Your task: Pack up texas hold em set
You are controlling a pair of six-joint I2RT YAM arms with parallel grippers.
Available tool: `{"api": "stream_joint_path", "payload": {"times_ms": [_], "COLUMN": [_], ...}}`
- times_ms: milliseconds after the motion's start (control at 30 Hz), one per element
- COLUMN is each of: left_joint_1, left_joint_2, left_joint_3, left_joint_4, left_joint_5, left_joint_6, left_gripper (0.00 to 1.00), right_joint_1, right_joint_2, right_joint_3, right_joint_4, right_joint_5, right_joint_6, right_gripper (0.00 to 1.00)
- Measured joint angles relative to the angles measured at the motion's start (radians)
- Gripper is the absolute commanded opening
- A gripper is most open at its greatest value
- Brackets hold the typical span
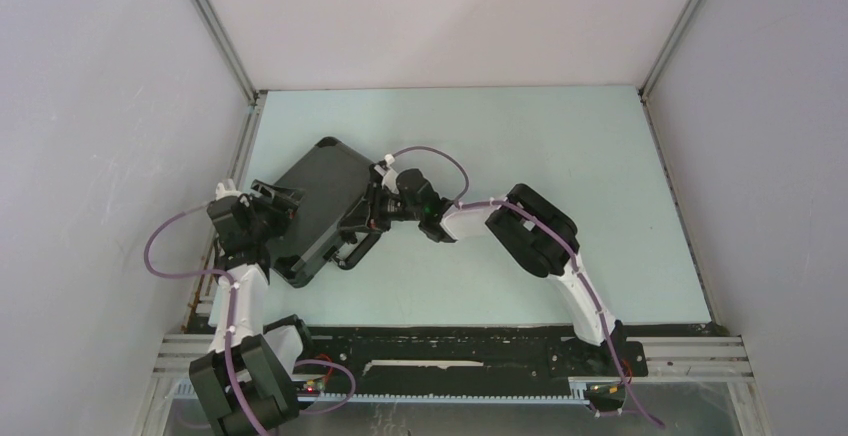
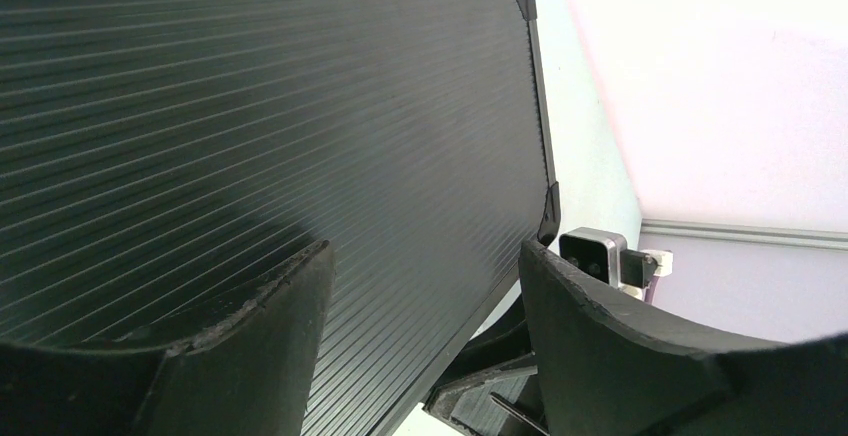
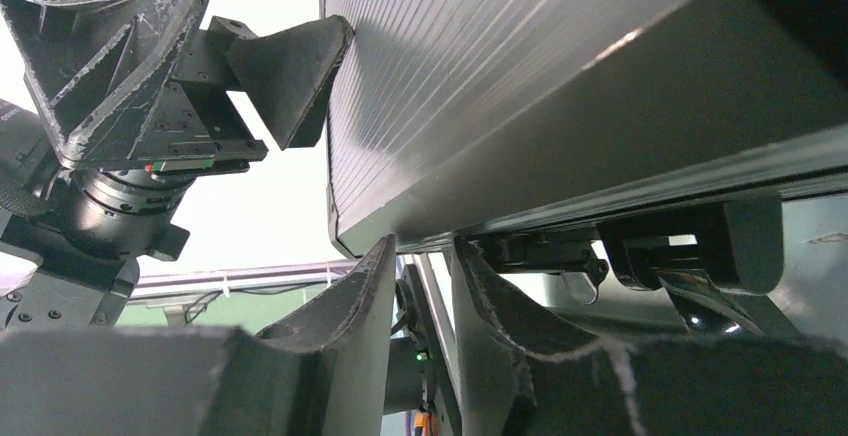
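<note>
The briefcase (image 1: 318, 206) lay on the desk (image 1: 560, 156), left of centre. Left fingers (image 2: 255, 351) flanked its left edge, right fingers (image 3: 340, 341) its right.

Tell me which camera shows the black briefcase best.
Top external: it alone shows nearly the whole briefcase, lying at an angle on the table. Left wrist shows only part of its ribbed face and two corners; right wrist shows that face at a slant from low down, plus the front edge's fittings.
</note>
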Motion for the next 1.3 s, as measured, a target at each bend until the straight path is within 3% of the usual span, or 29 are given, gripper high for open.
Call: {"api": "stream_joint_path", "payload": {"times_ms": [300, 467, 867, 1300], "left_joint_1": [0.002, 0.002, 0.004, 0.006], "left_joint_2": [0.0, 0.0, 0.0, 0.001], "left_joint_3": [0.0, 0.0, 0.0, 0.0], "left_joint_4": [0.0, 0.0, -0.001, 0.0], "left_joint_5": [0.0, 0.0, 0.002, 0.006], "left_joint_6": [0.0, 0.0, 0.0, 0.0], "left_gripper": [0.76, 0.75, 0.76, 0.76], "right_joint_1": [-0.006, -0.008, 0.027, 0.029], "right_joint_2": [-0.11, -0.216, -0.192, -0.127], "right_joint_3": [-0.001, -0.07, -0.211, -0.222], "right_joint_4": [-0.215, -0.293, -0.204, -0.066], "right_joint_5": [0.06, 0.109, 0.135, 0.109], "right_joint_6": [-0.174, -0.252, -0.168, -0.034], "right_gripper": [0.54, 0.55, 0.6, 0.58]}}
